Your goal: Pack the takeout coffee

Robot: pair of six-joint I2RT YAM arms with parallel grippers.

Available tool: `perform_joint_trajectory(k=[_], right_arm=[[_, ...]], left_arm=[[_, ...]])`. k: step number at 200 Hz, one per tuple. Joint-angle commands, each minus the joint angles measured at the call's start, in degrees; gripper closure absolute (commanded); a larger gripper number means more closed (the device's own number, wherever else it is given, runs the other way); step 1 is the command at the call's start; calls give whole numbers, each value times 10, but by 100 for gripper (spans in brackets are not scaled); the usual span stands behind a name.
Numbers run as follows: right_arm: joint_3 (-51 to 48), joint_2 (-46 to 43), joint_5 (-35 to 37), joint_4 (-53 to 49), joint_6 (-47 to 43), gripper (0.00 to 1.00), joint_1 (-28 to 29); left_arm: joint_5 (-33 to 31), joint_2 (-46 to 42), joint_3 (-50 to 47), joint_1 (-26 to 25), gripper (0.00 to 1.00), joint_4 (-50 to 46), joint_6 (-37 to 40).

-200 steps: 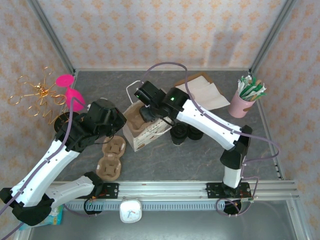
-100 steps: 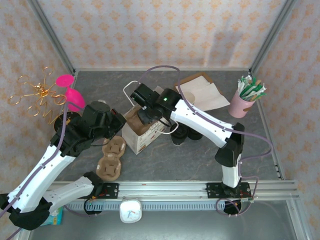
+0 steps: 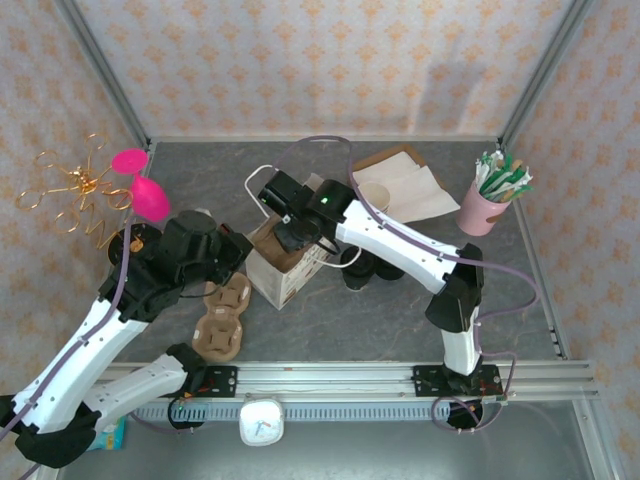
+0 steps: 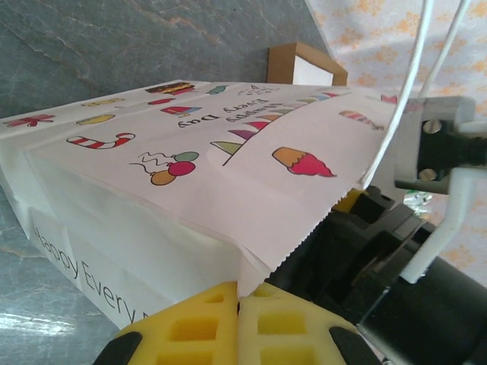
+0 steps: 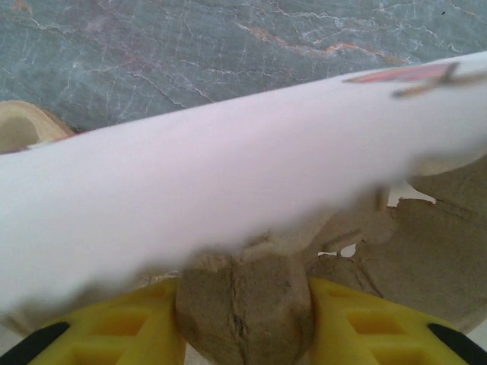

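A white paper bag [image 3: 283, 272] with printed sweets stands open at the table's middle. My left gripper [image 3: 240, 252] is shut on its near top edge; the yellow fingertips [image 4: 199, 323] pinch the paper rim [image 4: 251, 270]. My right gripper [image 3: 297, 235] reaches into the bag's mouth, its fingers around a ridge of a brown pulp cup carrier [image 5: 243, 300] behind the bag's serrated edge [image 5: 228, 205]. The takeout coffee [image 3: 356, 275], a small cup with a black lid, stands on the table just right of the bag, partly hidden under my right arm.
One more pulp carrier lies left of the bag. Napkins on a brown board [image 3: 405, 185] lie at the back. A pink cup of sachets [image 3: 490, 200] stands far right, and a gold wire stand with pink discs [image 3: 100, 195] far left.
My right gripper has moved lower into the bag's mouth with the carrier. My left arm has drawn slightly left and back, still holding the bag's edge.
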Motion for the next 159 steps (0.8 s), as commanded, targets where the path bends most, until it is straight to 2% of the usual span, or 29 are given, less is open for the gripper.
perform_joint_trajectory(k=[1, 32, 53, 101, 121, 159], right_arm=[[-22, -21, 10, 6, -9, 58, -2], [-59, -50, -4, 17, -19, 58, -2], [-65, -51, -3, 19, -17, 58, -2], [13, 6, -3, 12, -17, 58, -2], [41, 19, 7, 4, -9, 58, -10], [34, -3, 1, 15, -15, 58, -15]], left_arm=[[-34, -9, 7, 2, 100, -24, -14], [-46, -3, 11, 3, 100, -35, -14], [-26, -3, 5, 2, 100, -17, -16], [8, -7, -10, 2, 100, 13, -29], [-3, -16, -12, 2, 100, 5, -33], [-21, -18, -5, 2, 100, -10, -45]])
